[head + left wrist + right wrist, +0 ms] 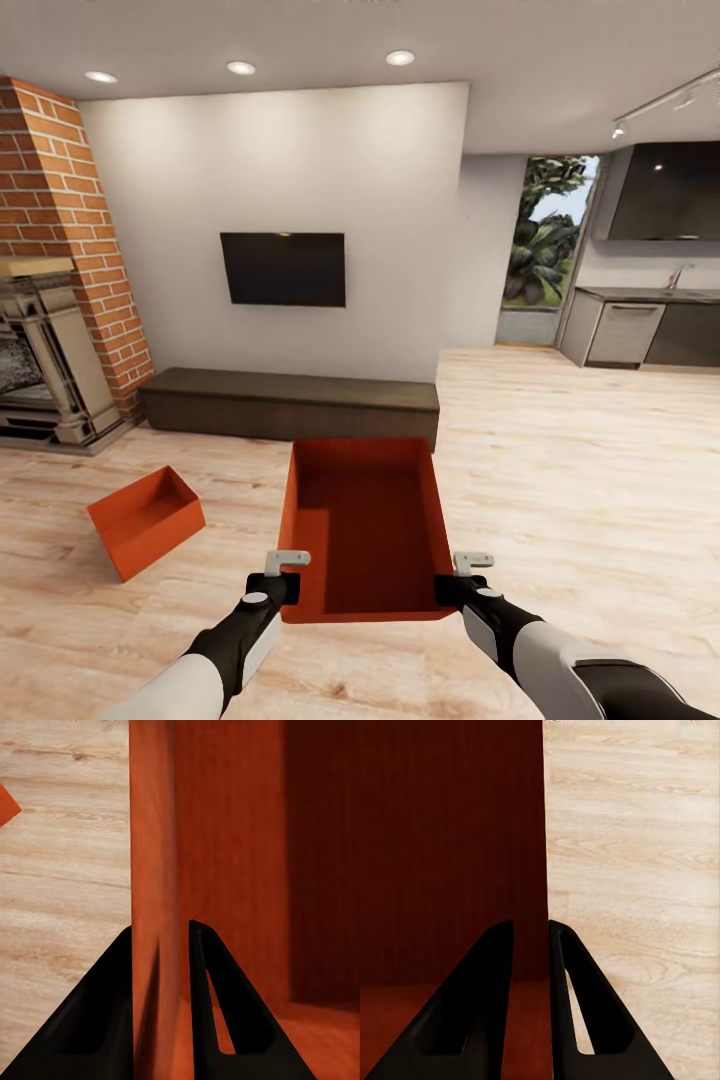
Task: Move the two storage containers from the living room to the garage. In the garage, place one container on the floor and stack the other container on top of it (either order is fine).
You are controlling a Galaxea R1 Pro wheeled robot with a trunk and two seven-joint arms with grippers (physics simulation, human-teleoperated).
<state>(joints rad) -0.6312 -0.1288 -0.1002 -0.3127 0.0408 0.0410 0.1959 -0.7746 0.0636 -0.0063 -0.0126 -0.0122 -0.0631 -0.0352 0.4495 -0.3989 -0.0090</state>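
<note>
Head view: held container [365,525], long axis running forward, side walls pinched by left gripper [283,572] and right gripper [461,577]; second container [146,520] lies left on the floor.

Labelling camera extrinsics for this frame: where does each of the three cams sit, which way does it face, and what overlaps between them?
Head view: on the head, facing forward and down across the living room; both forearms, left gripper and right gripper pinch the held container; second container on the wood floor.
Left wrist view: near the left gripper, along its fingers, astride the container's wall.
Right wrist view: near the right gripper, astride the opposite wall.
Shared: held container and wood floor.
</note>
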